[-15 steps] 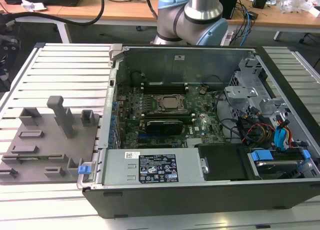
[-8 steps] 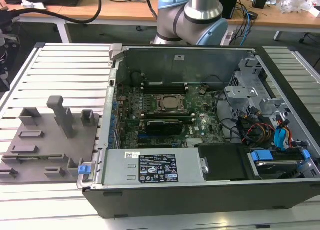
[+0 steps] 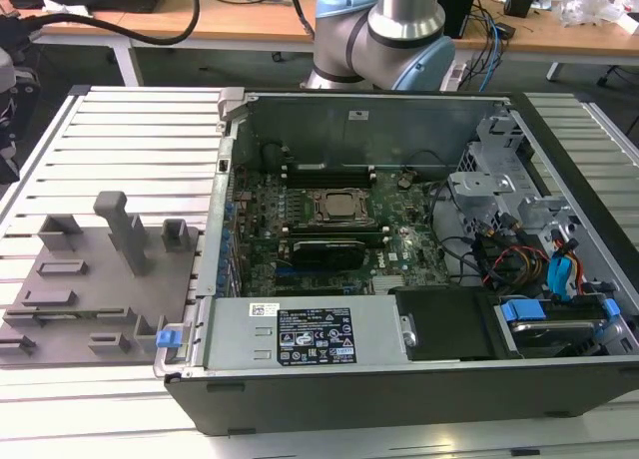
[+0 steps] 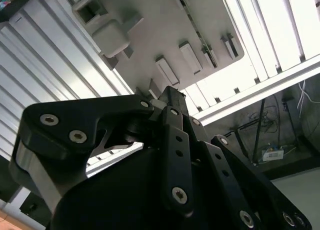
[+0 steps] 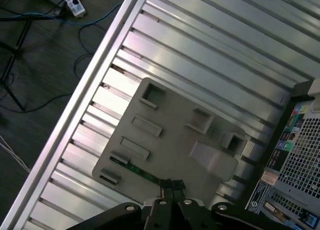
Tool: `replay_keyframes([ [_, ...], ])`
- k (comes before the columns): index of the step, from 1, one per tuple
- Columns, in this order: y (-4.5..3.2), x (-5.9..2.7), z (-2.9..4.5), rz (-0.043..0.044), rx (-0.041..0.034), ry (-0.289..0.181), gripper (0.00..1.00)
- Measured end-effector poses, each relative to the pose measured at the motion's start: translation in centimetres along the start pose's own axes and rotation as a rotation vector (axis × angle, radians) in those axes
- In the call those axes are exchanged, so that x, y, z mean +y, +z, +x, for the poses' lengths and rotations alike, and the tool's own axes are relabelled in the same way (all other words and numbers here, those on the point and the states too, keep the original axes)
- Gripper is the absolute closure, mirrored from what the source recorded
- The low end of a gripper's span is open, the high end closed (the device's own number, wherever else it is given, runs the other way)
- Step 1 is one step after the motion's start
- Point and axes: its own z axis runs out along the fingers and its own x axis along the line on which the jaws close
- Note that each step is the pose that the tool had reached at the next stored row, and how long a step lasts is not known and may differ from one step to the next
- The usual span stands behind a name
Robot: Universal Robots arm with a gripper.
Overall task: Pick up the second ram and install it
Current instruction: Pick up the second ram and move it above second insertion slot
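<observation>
Green circuit board shows as a thin strip in the first wrist view: the second ram [image 5: 139, 171] sits in a slot of the grey fixture plate [image 5: 170, 135]. The plate rests on the slotted aluminium table [image 5: 215, 55] beside the open computer case [image 3: 349, 379]. My gripper [image 5: 171, 186] hangs above the plate, near one end of that strip, fingers drawn together with nothing between them.
</observation>
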Motion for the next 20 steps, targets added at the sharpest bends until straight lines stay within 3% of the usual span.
replay_keyframes([
  [9, 0.00, 0.00, 0.00, -0.0028, 0.0055, -0.122, 0.89],
  [20, 0.00, 0.00, 0.00, -0.0072, 0.0139, -0.308, 0.89],
])
